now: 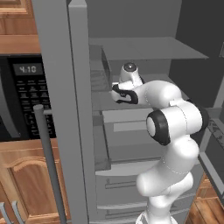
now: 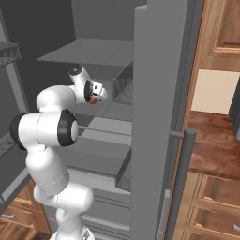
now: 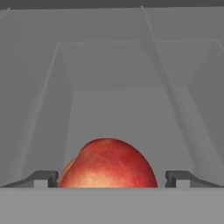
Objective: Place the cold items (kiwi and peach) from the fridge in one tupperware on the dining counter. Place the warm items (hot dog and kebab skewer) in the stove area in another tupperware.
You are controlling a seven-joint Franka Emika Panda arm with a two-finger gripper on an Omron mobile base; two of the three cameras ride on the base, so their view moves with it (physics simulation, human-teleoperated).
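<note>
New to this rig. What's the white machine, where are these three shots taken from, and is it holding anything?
All rendered, a simulated kitchen. The white jointed robot arm reaches into an open tall grey fridge. Two pictures come from cameras on its base, behind it to the left and to the right; both show the same scene from two sides. The third comes from a camera on the hand, looking along the claw, with the two small dark fingertips at its bottom. Between them sits a round orange-red peach on a grey fridge shelf. The jaws stand open on either side of it with gaps showing, so nothing is gripped yet. The right base view shows a speck of the fruit's red at the claw.
</note>
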